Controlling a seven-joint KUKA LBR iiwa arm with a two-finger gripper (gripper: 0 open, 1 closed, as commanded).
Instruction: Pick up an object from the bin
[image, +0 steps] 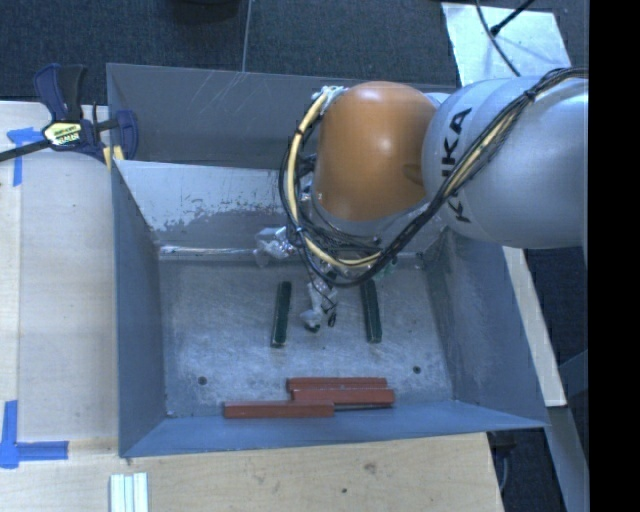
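gripper (327, 312): low over the middle of the bin (200, 330) floor, fingers spread wide, holding nothing
small silvery thing (316, 318): mid-floor between the fingers, touching neither
brown flat sticks (338, 391): overlapping along near edge, well apart from gripper
crumpled silvery bit (270, 243): foot of far wall

Dk-green bars (281, 314) — gripper fingers, bin ctr

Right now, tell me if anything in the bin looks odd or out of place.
Nothing stands out. Reddish-brown sticks lie flat, overlapping, along the front wall of the bin; the gripper hangs open mid-bin.
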